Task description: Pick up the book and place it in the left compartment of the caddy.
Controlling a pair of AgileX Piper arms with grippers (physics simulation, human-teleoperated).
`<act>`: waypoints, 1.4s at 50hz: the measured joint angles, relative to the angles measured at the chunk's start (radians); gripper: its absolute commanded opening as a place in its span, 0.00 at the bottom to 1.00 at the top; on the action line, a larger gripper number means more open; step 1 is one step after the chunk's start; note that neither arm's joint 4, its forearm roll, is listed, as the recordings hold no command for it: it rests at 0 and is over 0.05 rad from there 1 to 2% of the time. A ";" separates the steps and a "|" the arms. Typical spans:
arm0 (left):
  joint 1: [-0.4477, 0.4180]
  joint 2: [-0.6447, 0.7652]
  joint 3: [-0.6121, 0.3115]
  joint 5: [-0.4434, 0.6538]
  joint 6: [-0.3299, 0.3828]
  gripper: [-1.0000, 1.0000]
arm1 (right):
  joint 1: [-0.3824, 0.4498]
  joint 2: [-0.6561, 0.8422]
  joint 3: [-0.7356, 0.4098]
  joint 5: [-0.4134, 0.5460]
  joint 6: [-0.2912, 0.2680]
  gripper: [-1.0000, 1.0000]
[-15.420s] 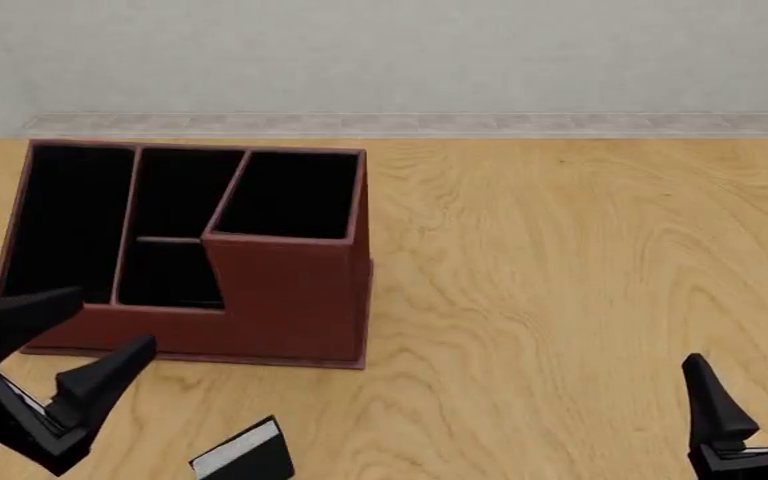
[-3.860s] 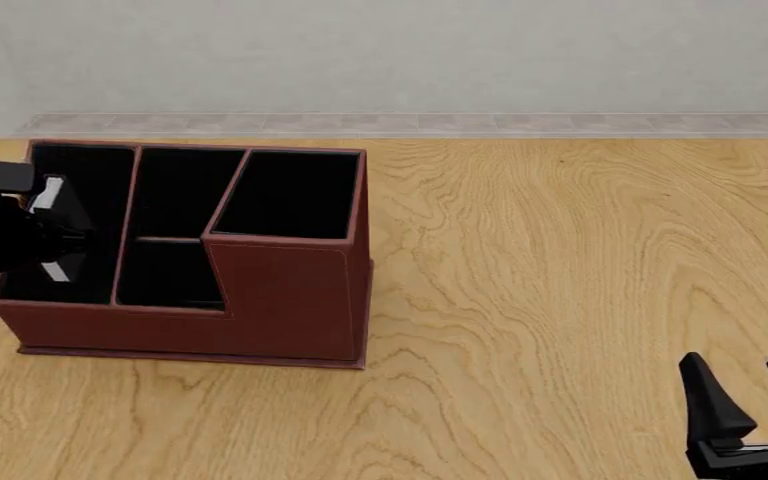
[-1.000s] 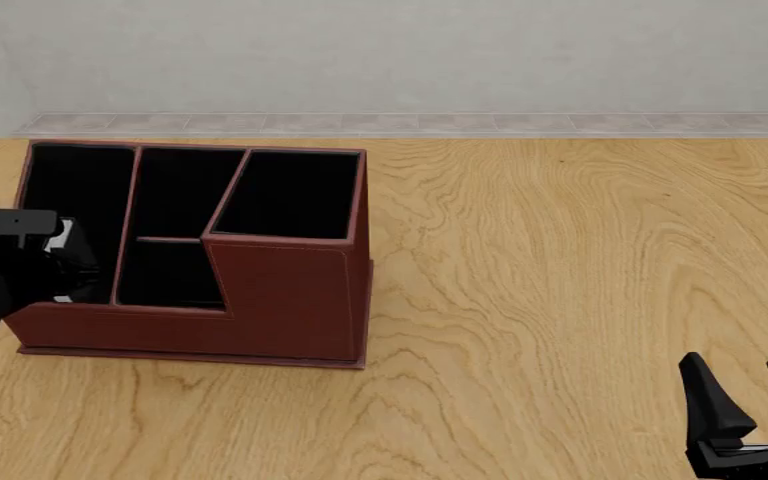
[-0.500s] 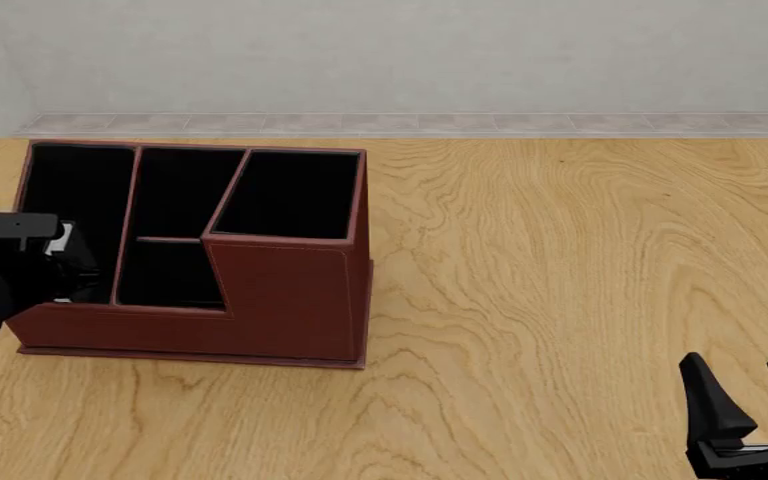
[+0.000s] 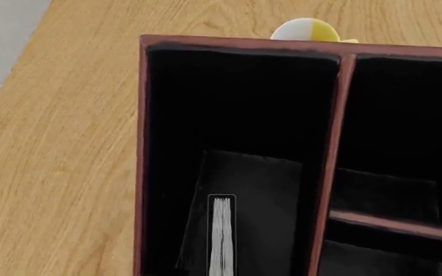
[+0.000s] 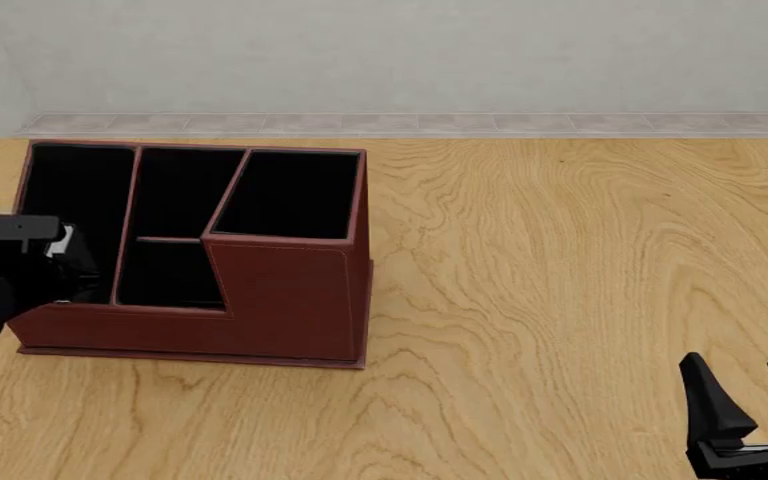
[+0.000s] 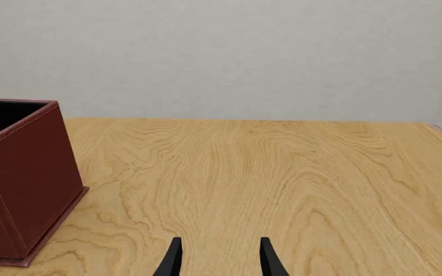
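The reddish-brown caddy (image 6: 291,300) stands at the table's left. My left gripper (image 6: 53,268) reaches down into the near end of its long left compartment (image 6: 71,195). In the left wrist view the book (image 5: 221,238) stands on edge inside that compartment (image 5: 236,115), white page edges up between thin black covers, close to the lining floor. My fingers press against the covers, black on black, so the gripper looks shut on the book. Whether the book rests on the floor is unclear. My right gripper (image 6: 758,400) sits open and empty at the table's near right (image 7: 219,259).
A small round yellow-and-white object (image 5: 307,30) peeks over the caddy's far wall (image 5: 236,43); the front view does not show it. The taller square slot (image 6: 291,195) and two short slots (image 6: 177,230) lie right of the left compartment. Bare wood (image 6: 571,280) spreads rightward.
Over the last second my left arm sank a little lower into the left compartment with the book. The right arm and the caddy stayed still.
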 measured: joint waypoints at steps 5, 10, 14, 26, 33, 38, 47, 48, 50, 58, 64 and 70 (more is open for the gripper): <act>0.000 0.004 0.000 -0.002 0.000 0.00 | 0.000 0.000 0.000 0.000 0.000 1.00; 0.001 0.006 0.000 -0.003 -0.001 0.00 | 0.000 0.000 0.000 0.000 0.000 1.00; 0.002 0.008 0.000 -0.005 -0.002 0.00 | 0.000 0.000 0.000 0.000 0.000 1.00; 0.006 0.016 -0.001 -0.009 -0.004 0.00 | 0.000 -0.001 0.000 0.000 0.000 1.00; 0.006 0.017 -0.001 -0.010 -0.005 0.00 | 0.000 0.000 0.000 0.000 0.000 1.00; 0.006 0.014 -0.001 -0.010 0.000 1.00 | 0.000 0.000 0.000 0.000 0.000 1.00; 0.002 0.004 -0.002 -0.012 0.010 1.00 | 0.000 0.000 0.000 0.000 -0.001 1.00; 0.002 0.004 -0.002 -0.012 0.010 1.00 | 0.000 0.000 0.000 0.000 -0.001 1.00; 0.001 0.002 -0.002 -0.013 0.011 1.00 | 0.000 0.000 0.000 0.000 -0.001 1.00; 0.000 -0.003 0.000 -0.016 0.014 1.00 | 0.000 0.000 0.000 0.000 -0.001 1.00; -0.003 -0.010 0.002 -0.016 0.015 1.00 | 0.000 0.000 0.000 0.000 0.000 1.00; -0.007 -0.017 0.004 -0.016 0.015 1.00 | 0.000 -0.001 0.000 0.000 0.000 1.00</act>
